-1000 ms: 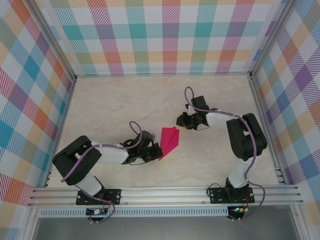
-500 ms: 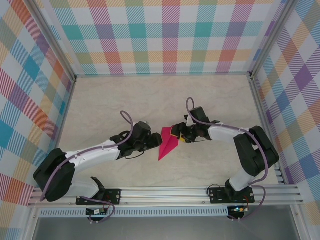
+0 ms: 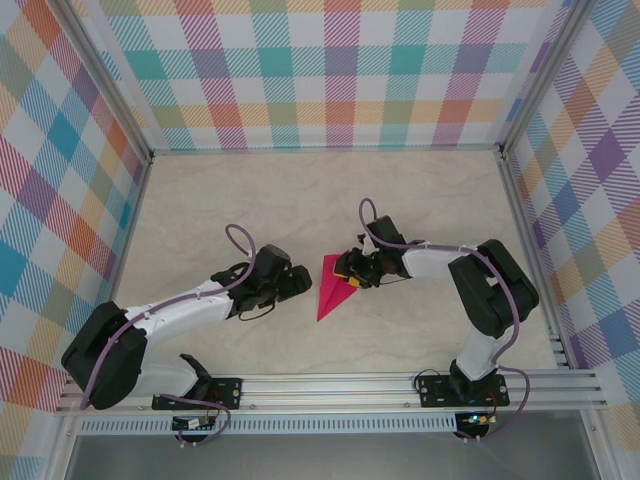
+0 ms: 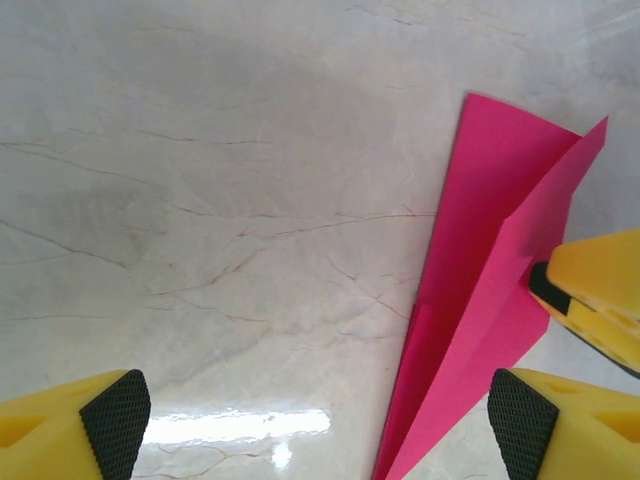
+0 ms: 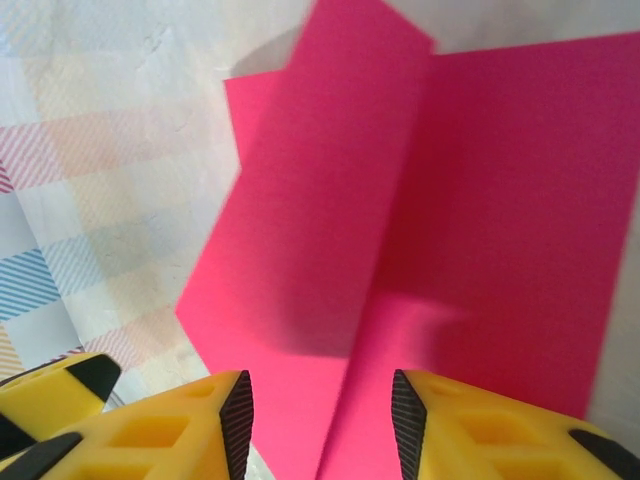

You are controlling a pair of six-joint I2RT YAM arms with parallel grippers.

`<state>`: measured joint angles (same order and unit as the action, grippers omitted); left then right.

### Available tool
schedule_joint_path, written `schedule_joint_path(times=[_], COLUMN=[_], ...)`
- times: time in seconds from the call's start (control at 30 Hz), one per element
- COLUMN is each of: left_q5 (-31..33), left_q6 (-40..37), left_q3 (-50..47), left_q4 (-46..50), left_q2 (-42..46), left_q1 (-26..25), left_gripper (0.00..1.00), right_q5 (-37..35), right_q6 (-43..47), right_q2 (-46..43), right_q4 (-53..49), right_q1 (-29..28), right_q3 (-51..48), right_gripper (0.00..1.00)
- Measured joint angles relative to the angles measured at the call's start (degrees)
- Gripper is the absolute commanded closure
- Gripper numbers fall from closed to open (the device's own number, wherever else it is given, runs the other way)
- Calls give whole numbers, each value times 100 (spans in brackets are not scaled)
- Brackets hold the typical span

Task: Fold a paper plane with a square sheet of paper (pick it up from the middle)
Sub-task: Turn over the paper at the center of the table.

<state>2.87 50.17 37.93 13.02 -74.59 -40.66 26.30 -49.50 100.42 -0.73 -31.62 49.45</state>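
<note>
on the table [image 3: 220,200], paper plane [image 3: 334,286] (creased)

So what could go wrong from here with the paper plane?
1. The right gripper straddles a raised flap of the paper plane with jaws apart; closing off the crease could crumple it.
2. The left gripper stands open beside the paper plane, pinning nothing, so a push could slide it across the table.

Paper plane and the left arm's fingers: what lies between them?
Only bare tabletop separates the left fingers from the paper plane, as the top view shows.
</note>
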Motion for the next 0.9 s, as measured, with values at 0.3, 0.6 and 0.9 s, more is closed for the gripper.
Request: schedule_joint_path(times=[0.3, 0.6, 0.9], left_q5=[-564, -1327, -2514], left_q6=[0, 66, 282], left_q3=[-114, -354, -710], left_q4=[-243, -708, -1703], left_q2=[0, 11, 28], left_q1=[439, 949, 1473], left_gripper=[8, 4, 0], right_q5=[262, 614, 911], right_q6=[48, 55, 42], right_q2=[286, 361, 264], right_q4=[223, 929, 1471], right_q1=[-76, -76, -7], right_q3=[125, 55, 46], right_gripper=[62, 88, 94])
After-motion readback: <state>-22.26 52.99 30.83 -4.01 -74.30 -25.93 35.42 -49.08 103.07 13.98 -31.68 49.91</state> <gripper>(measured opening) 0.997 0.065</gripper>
